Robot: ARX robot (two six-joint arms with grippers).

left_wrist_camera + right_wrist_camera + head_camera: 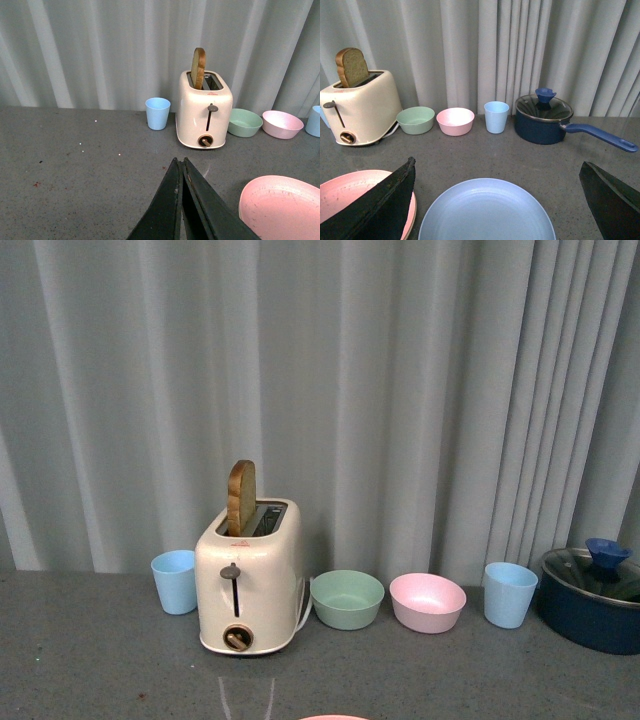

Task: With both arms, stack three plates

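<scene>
While the right claw (497,163) stands wide open and empty, the blue plate (487,212) lies on the gray table (520,160) between its fingers (380,210), so that arm is the nearer one to it. The pink plate (345,190) sits just beside the blue one on the toaster (360,107) side, off to the right of the left claw (180,161), which is pinched shut on nothing, so the left arm looks the handier for that one.

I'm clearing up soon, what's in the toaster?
One brown bread slice stands in a slot of the cream toaster, top sticking out. Its lower part and the other slot's depths are hidden.
</scene>
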